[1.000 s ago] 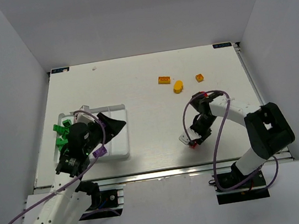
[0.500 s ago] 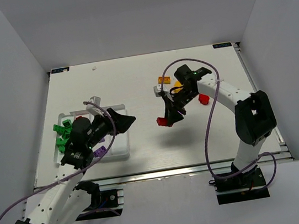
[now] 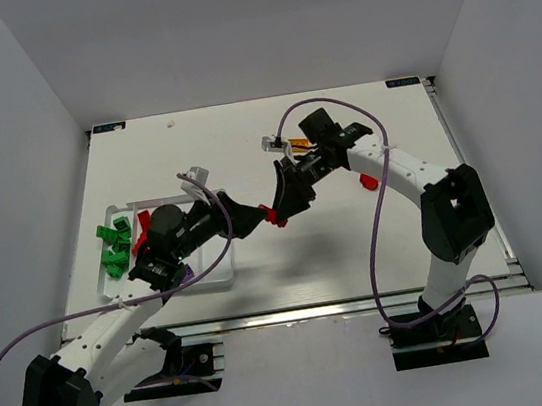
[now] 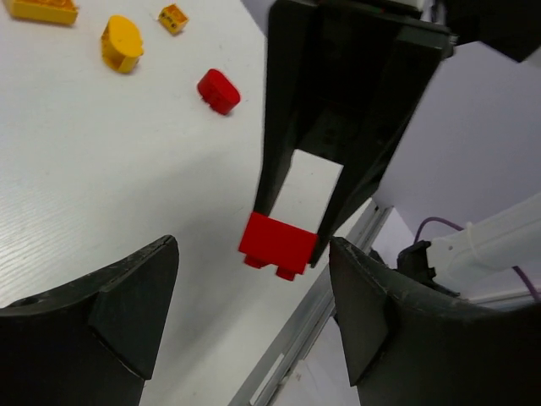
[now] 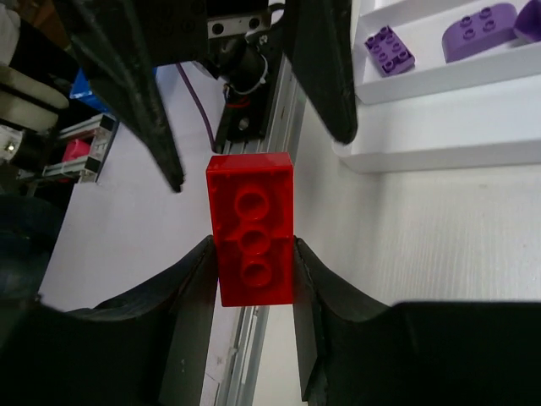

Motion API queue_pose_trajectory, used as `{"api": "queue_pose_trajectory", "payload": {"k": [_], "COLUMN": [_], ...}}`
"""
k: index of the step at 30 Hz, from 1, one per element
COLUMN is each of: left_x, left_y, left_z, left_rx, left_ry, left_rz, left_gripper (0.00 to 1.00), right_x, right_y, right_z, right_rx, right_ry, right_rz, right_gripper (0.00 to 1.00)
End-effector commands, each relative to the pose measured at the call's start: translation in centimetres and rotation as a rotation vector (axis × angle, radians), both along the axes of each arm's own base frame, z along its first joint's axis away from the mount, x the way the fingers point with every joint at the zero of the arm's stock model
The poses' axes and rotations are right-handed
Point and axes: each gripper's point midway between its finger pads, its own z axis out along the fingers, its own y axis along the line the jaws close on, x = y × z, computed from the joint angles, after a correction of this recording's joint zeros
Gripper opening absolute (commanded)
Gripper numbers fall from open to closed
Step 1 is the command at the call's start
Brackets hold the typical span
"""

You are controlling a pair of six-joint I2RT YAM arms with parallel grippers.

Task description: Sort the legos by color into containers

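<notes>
the step in hand seems to be a hand-over of the small red studded plastic brick (image 4: 277,245) from the right claw (image 3: 275,209) to the left claw (image 3: 245,221), so that it can go into the shallow white plastic tray (image 3: 223,278) at the near left. to do it well, the left claw should come around the free end of the brick, squarely on its flat sides, and press firmly before the right one lets go; otherwise the brick may fall on the white surface (image 3: 309,258). the brick is in the air, just right of the tray, pinched by its long sides in the right claw. the left claw is spread wide, its tips on either side of the brick's free end but not yet closed on it. the right arm reaches over to the left, its claw pointing down and left; the left arm stretches to the right above the tray, where purple bricks (image 5: 469,32) and green bricks (image 3: 111,251) lie in separate compartments.
</notes>
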Motion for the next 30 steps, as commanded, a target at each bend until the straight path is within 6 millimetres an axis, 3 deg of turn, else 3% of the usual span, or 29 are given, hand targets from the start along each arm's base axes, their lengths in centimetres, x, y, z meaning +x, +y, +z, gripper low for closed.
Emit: {"api": "queue_pose_trajectory", "payload": {"k": [1,8,23,27,29,30], "left_x": [-0.4,-0.6,-0.7,-0.9,-1.0,-1.0], "left_y": [-0.9,-1.0,-1.5,-1.8,-2.0,-2.0], "left_z": [4.2,5.0,4.0,4.1,4.0,4.1], "left_rx": [-0.104,-0.157,-0.147,-0.158,-0.159,-0.161], "left_ry": [-0.102,-0.107,-0.066,-0.061,-0.056,-0.055], "left_rz": [-0.034,-0.042,-0.065,-0.085,-0.099,-0.099], "left_gripper": [0.81,0.79,0.72,0.58,0.41,0.30], "right_x": [0.4,0.5,0.2,0.5,0.5,0.6], "right_y": [1.1,1.4,1.5,1.6,1.6,1.7], "right_z": [2.9,3.5,4.8,4.3,4.2,4.0], "right_rx": [0.087,0.122,0.159,0.145,0.144,0.139], "right_ry": [0.051,0.079,0.081,0.090,0.091,0.091], "right_rz": [0.029,0.056,0.078,0.067,0.067,0.064], "right_gripper": [0.02,0.02,0.02,0.03,0.07,0.13]}}
